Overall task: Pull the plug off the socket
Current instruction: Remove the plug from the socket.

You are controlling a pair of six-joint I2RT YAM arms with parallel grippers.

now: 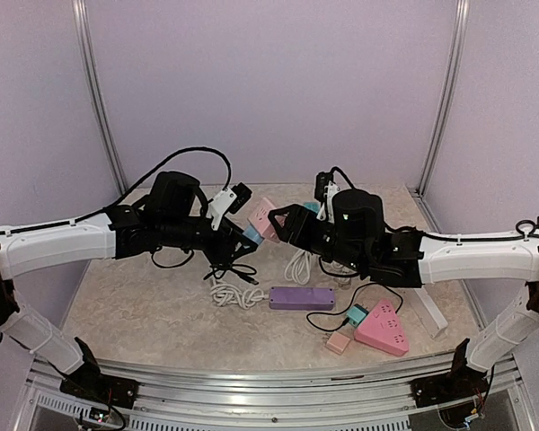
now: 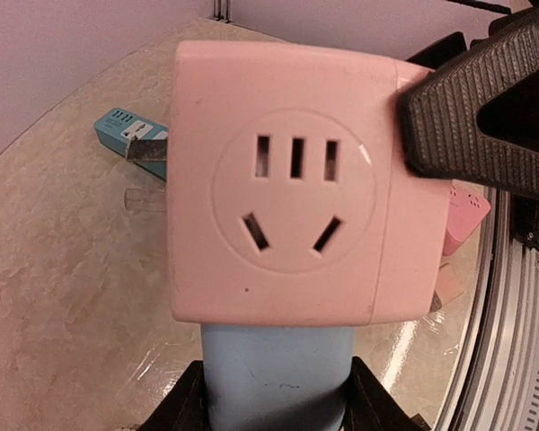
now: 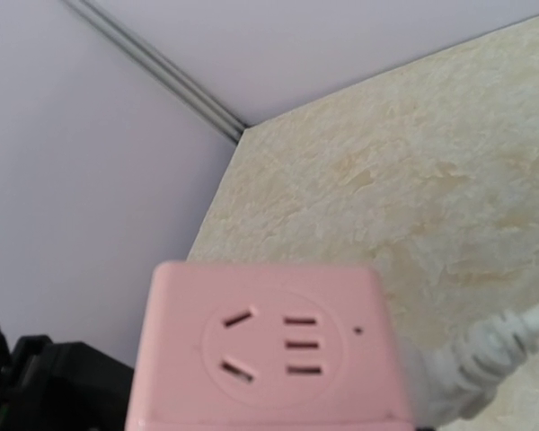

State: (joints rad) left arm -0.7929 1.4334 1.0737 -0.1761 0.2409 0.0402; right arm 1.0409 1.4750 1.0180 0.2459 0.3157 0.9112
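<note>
A pink cube socket [image 1: 264,215] hangs in the air above the middle of the table, between the two arms. A light blue plug [image 2: 278,373] sits flush against the socket's [image 2: 287,189] lower face. My left gripper [image 2: 278,409] is shut on this plug, with a black finger on each side. My right gripper [image 1: 283,224] is shut on the socket, and one of its black fingers [image 2: 485,108] presses the socket's right side. In the right wrist view the socket [image 3: 269,350] fills the lower frame and hides the fingers.
On the table lie a purple power strip [image 1: 302,297], a pink triangular strip [image 1: 383,327] with a teal plug [image 1: 357,314], a small pink block [image 1: 340,342], coiled white cables [image 1: 234,292] and a teal strip [image 2: 126,130]. Walls close the back and sides.
</note>
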